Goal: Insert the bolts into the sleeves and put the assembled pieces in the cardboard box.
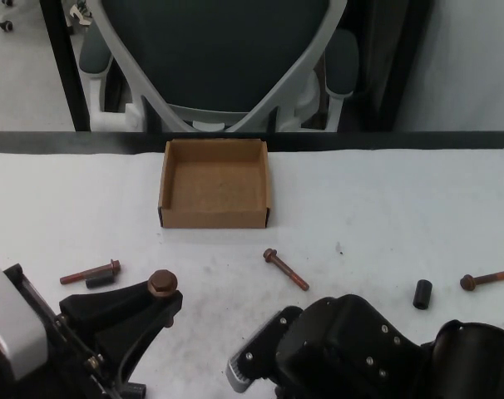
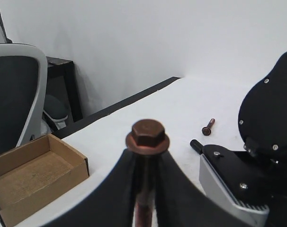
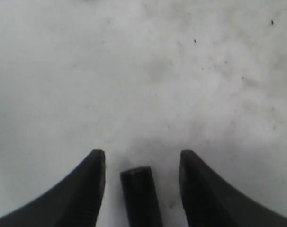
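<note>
My left gripper [image 2: 146, 158] is shut on a rusty bolt [image 2: 146, 137], held upright with its hex head on top; it stands at the front left of the bench [image 1: 162, 298]. My right gripper [image 3: 142, 153] is open and low over the white bench, with a black sleeve [image 3: 141, 196] lying between its fingers [image 3: 94, 189] and a gap on each side. The right arm [image 1: 360, 349] is at the front centre. The cardboard box [image 1: 214, 183] stands open at the back centre [image 2: 34, 175].
Loose bolts lie at the left [image 1: 90, 272], in the middle [image 1: 285, 268] and at the right [image 1: 486, 278]. One black sleeve [image 1: 100, 282] lies beside the left bolt, another [image 1: 422, 293] near the right one. An office chair [image 1: 227, 50] stands behind the bench.
</note>
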Motion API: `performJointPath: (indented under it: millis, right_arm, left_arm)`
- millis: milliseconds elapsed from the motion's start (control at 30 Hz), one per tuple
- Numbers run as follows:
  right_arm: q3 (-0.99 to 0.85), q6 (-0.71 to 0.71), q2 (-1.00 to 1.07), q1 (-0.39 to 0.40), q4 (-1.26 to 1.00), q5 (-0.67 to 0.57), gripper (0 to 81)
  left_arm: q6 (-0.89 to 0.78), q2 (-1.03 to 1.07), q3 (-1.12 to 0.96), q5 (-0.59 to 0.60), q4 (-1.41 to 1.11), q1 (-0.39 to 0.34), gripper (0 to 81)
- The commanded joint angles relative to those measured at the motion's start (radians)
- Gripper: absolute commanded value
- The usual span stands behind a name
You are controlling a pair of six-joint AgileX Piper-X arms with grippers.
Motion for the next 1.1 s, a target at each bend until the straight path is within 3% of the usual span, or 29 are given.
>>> performJointPath:
  millis: [0,900,967,1067]
  right_arm:
    - [-0.011,-0.012,-0.001,-0.004,0.042,0.001,45.8]
    - [-0.018,0.007,0.088,-0.004,0.04,-0.029,45.4]
    - [-0.018,0.026,0.109,-0.004,0.02,-0.033,41.0]
    - [-0.02,0.021,0.116,-0.004,0.019,-0.028,17.8]
  left_arm:
    - [-0.005,-0.012,-0.002,0.008,-0.016,0.002,0.8]
    - [-0.008,-0.012,-0.002,0.038,-0.016,0.002,0.8]
    - [-0.008,-0.012,-0.002,0.038,-0.016,0.002,0.8]
    - [-0.008,-0.012,-0.002,0.038,-0.016,0.002,0.8]
